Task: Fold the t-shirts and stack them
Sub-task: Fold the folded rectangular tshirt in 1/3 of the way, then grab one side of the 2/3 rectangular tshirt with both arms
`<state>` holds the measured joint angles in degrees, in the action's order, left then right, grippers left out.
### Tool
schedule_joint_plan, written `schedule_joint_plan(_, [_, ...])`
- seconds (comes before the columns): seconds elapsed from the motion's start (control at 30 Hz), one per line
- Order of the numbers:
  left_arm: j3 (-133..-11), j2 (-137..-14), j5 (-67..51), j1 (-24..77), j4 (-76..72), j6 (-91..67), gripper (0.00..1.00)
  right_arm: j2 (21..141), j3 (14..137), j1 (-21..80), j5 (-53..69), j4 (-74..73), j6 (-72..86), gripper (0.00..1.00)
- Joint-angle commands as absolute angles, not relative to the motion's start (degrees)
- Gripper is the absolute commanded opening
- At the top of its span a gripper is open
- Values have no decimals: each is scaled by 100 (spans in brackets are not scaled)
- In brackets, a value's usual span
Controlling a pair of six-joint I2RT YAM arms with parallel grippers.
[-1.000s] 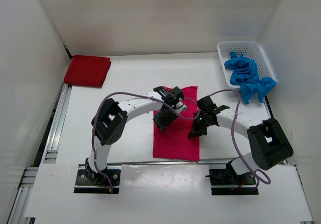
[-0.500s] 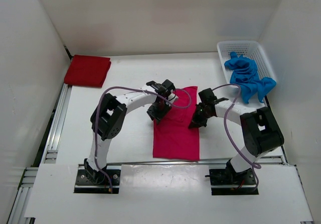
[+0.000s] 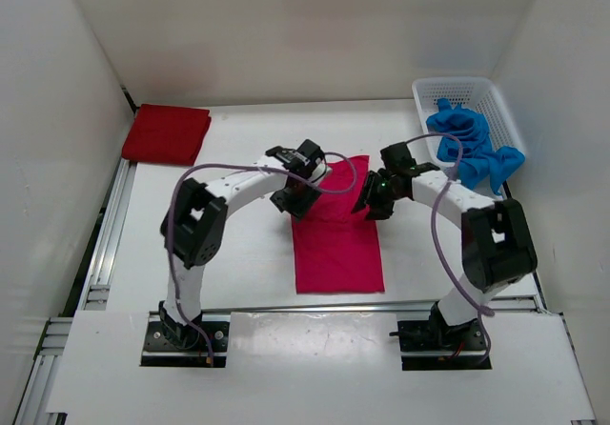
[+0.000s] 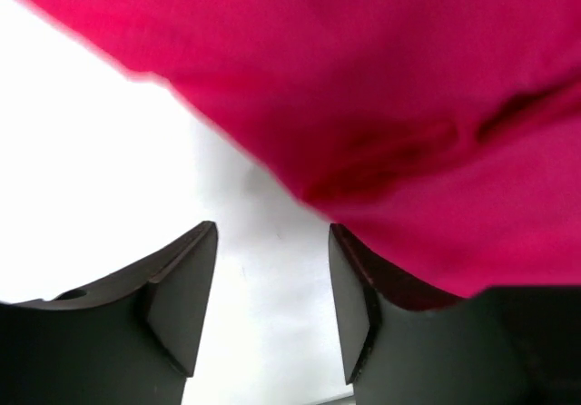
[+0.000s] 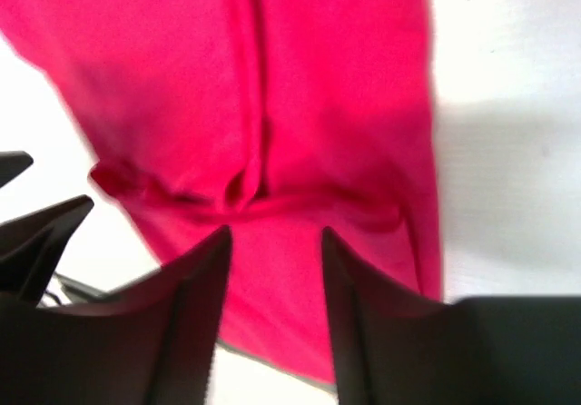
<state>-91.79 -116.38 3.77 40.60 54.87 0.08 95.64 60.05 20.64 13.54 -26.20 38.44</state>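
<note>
Looking down from above, I've got both arms bent inward over the pink shirt, a long folded strip in the middle of the table. My left gripper hangs at its far left edge, fingers apart with bare table between them. My right gripper sits at the far right edge, fingers parted too, cloth beneath the gap, nothing clamped. The red shirt lies folded at the far left corner. The blue shirt is bunched in the basket.
</note>
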Motion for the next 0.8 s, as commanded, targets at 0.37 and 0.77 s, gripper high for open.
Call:
schedule_joint_plan(0.37, [-6584, -9791, -1124, 5264, 4854, 0, 68, 7015, 3456, 2092, 1318, -3420, 3524, 63])
schedule_joint_plan(0.77, [-5827, -10099, -2627, 5212, 4096, 0, 69, 6443, 2760, 2092, 1494, -3076, 3797, 61])
